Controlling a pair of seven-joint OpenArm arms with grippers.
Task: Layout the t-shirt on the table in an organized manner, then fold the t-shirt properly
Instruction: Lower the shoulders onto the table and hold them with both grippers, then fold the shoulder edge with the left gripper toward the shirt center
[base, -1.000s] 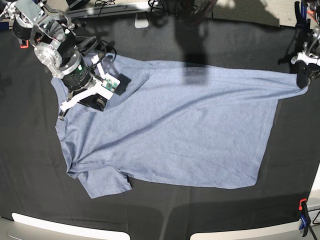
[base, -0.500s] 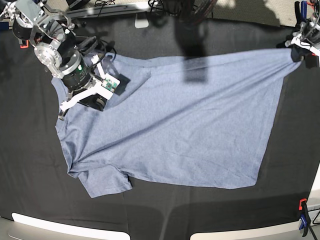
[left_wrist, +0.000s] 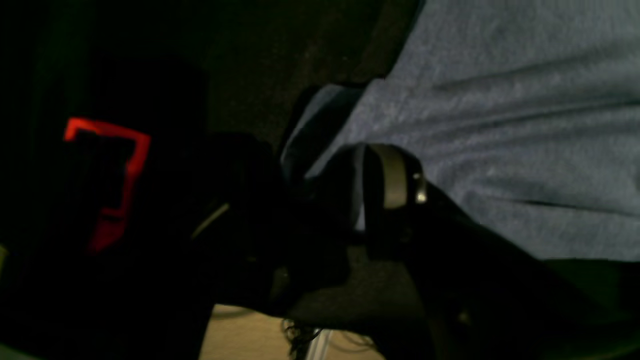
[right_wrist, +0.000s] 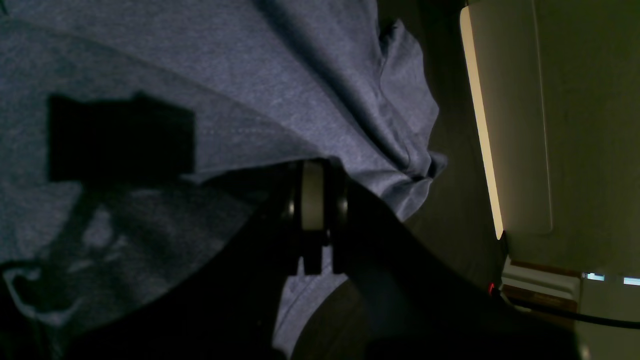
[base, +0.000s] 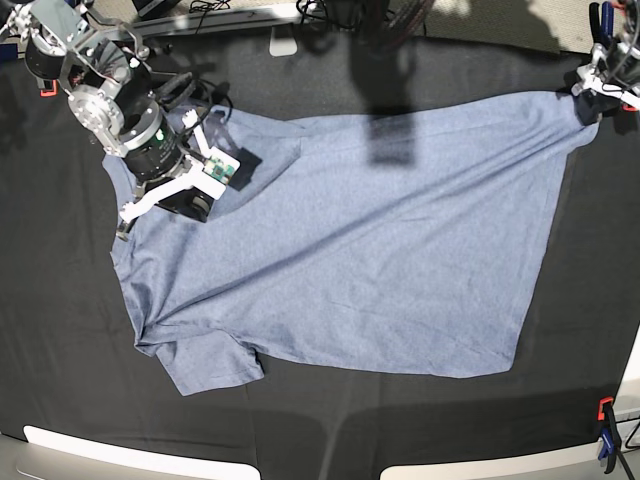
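We list: t-shirt (base: 340, 240) spread on counter (base: 60, 330); right pincer (right_wrist: 312, 262) clenched on its shoulder; left pincer (base: 598, 92) at far corner, released.

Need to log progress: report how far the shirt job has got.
Done: the t-shirt lies mostly spread on the table, plain side up. In hand: the right gripper is shut on the collar end; the left gripper stands open at the far hem corner. Left: smoothing the bunched sleeve, squaring the skewed hem, and all folding.
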